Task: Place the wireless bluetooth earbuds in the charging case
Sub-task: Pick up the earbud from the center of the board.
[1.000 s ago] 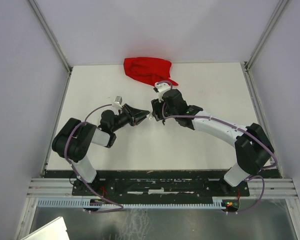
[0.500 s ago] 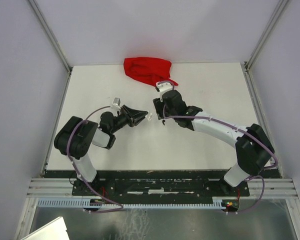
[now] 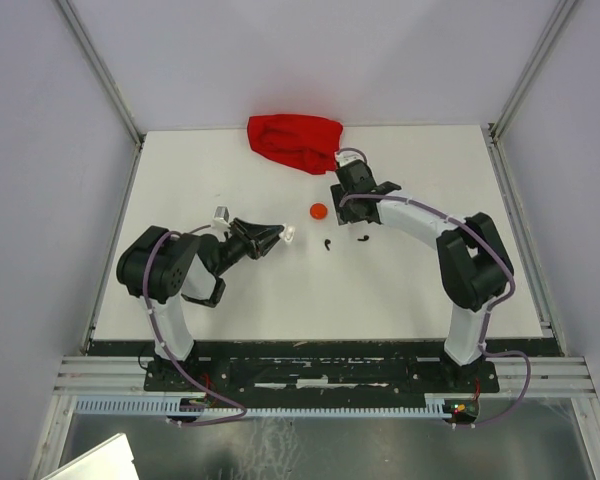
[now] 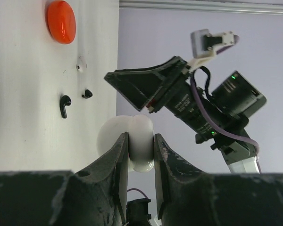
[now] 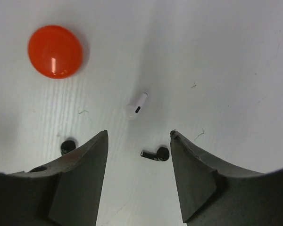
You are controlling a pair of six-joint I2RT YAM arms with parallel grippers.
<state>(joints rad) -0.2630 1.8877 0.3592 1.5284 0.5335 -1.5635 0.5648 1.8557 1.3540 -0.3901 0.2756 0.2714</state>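
White matte table (image 3: 400,290) under everything, faintly flecked with lint. At its far edge, a crumpled red cloth (image 3: 295,140), soft and folded. Next in size, left gripper (image 4: 140,141), black plastic fingers clamped tight on a smooth, rounded white case (image 4: 111,136), seemingly held off the surface and turned edge-on; cannot tell whether lidded or open. Right gripper (image 5: 138,141) poised over the loose pieces, wedge-shaped fingers spread apart with nothing between. Beyond them, a glossy orange-red disc (image 5: 55,51), domed like a button. Smallest of all, the earbuds, lying bare on the table and not yet in the case: a short-stemmed white earbud (image 5: 136,107) in line with the gap between the fingers, a comma-shaped black earbud (image 5: 155,153) near one fingertip, and a second black earbud (image 5: 68,146) near the other. Judged as the pick-up step, early in the task. Next move likely calls for lowering over one bud and closing gently across its stem. Hard, slick and tiny, so prone to skittering or flipping. Then carrying across to the held case.
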